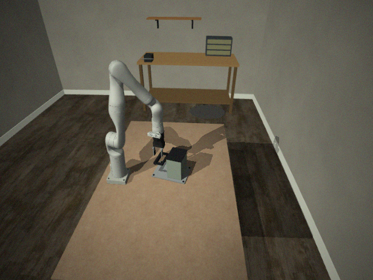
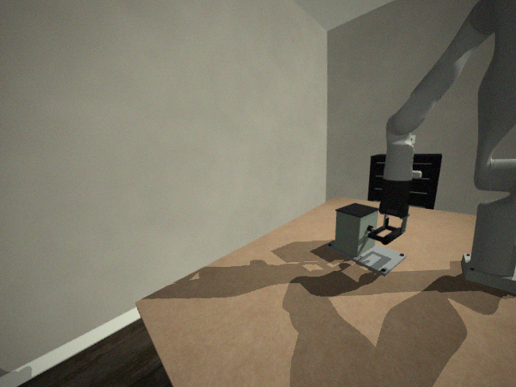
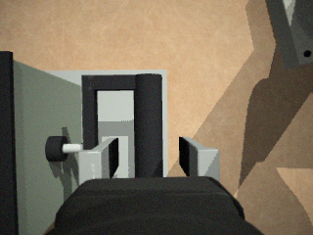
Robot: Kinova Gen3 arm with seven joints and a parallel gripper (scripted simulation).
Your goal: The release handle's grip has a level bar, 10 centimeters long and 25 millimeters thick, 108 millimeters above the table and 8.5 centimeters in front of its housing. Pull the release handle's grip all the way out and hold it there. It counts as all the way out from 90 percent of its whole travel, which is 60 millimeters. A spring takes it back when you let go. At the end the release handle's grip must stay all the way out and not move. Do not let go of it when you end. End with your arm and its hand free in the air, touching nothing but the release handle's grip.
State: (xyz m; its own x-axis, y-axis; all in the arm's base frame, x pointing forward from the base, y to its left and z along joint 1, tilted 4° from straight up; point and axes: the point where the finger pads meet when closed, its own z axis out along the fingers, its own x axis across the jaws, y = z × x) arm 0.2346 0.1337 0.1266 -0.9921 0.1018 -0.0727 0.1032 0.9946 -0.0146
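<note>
The release handle's grip (image 3: 148, 113) (image 1: 157, 161) (image 2: 388, 239) is a dark level bar on a dark frame in front of the grey-green housing (image 3: 44, 113) (image 1: 176, 169) (image 2: 351, 233). The housing stands on a light grey base plate (image 1: 168, 178) (image 2: 385, 261) (image 3: 114, 105). A white rod (image 3: 73, 147) runs from the housing's front. My gripper (image 3: 149, 151) (image 1: 158, 153) (image 2: 393, 226) points down and is open. Its two fingers stand on either side of the bar, with gaps on both sides. In the wrist view the near part of the bar is hidden by the gripper's body.
The arm's base (image 1: 117, 177) (image 2: 492, 254) (image 3: 293, 34) is bolted to the table beside the base plate. A workbench (image 1: 186, 58) with a drawer box (image 1: 218, 45) stands at the far wall. A black cabinet (image 2: 425, 179) stands behind the table.
</note>
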